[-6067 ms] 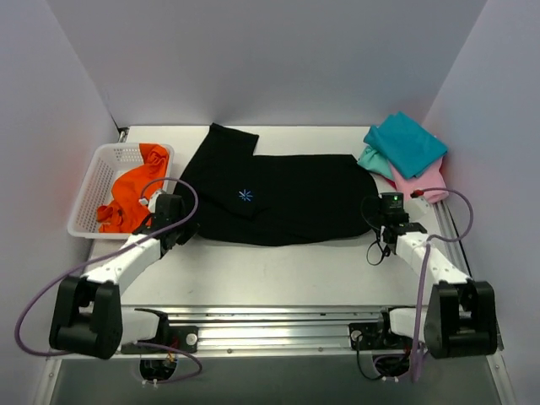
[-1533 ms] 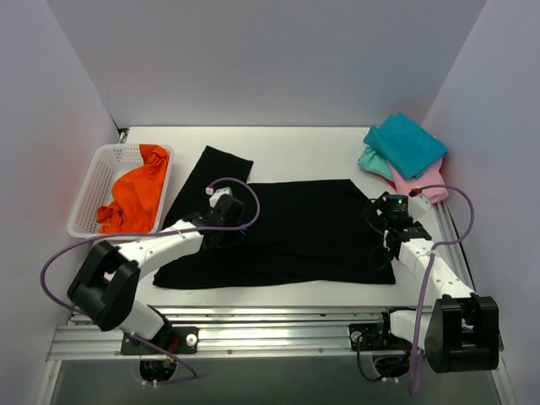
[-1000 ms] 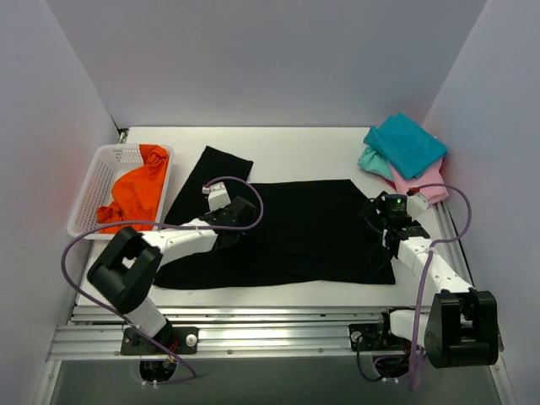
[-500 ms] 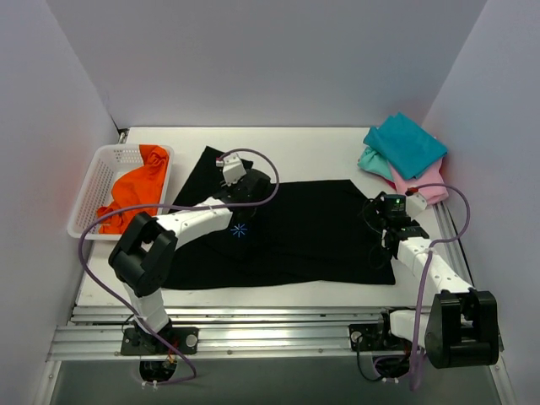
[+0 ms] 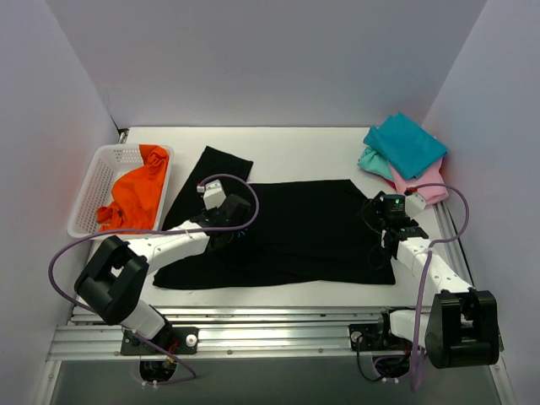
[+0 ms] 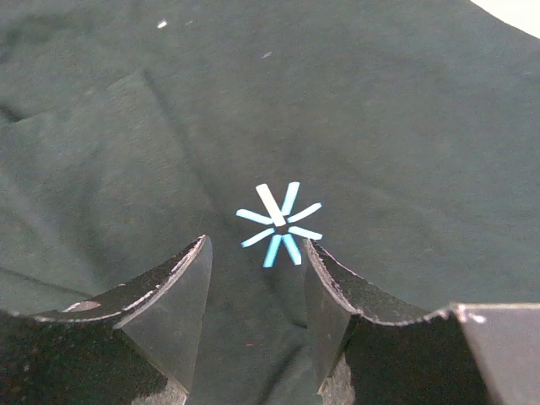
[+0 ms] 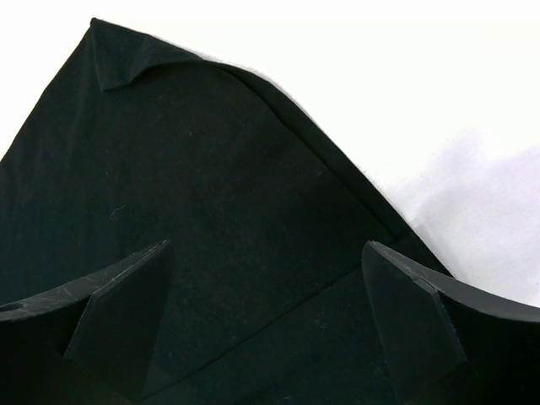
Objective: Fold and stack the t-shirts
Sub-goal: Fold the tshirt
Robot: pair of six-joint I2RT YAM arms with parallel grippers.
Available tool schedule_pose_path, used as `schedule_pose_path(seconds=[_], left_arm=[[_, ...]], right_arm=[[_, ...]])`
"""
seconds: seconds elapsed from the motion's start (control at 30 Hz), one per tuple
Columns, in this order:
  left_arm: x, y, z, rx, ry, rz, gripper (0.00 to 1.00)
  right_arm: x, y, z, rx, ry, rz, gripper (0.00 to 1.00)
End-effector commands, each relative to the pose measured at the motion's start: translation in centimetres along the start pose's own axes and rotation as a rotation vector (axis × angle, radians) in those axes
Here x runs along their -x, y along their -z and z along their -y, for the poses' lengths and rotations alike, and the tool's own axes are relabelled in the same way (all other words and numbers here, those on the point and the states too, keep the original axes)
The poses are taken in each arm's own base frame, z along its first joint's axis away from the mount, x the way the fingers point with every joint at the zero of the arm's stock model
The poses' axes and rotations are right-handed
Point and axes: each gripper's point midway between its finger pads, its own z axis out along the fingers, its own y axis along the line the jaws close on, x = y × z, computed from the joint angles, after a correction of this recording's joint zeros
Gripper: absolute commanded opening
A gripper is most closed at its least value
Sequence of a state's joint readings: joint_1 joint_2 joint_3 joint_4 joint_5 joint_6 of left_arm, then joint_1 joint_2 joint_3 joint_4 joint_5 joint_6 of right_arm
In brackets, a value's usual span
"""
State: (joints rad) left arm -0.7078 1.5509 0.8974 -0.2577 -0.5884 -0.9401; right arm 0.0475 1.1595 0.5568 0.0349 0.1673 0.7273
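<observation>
Nearest, on the right: right gripper (image 7: 266, 246) spread wide over the right edge of the black t-shirt (image 5: 312, 228), beside bare white table (image 5: 295, 143). Holds nothing. To the left: left gripper (image 6: 255, 243) partly open, nothing pinched, tips flanking the light-blue starburst mark (image 6: 278, 224) on the chest. Black t-shirt laid across the table's middle, 1 sleeve angled toward the far left. Farther left: white mesh basket (image 5: 93, 190) with an orange t-shirt (image 5: 139, 190) spilling over its rim. Far right corner: teal t-shirt (image 5: 405, 142) lying atop a pink t-shirt (image 5: 422, 181).
</observation>
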Motion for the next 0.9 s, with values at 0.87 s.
schedule_pose_path(seconds=[0.87], left_arm=[[-5.1, -3.1, -2.4, -0.022, 0.049, -0.202, 0.31]], right_arm=[[-0.2, -0.3, 0.2, -0.018, 0.023, 0.004, 0.89]])
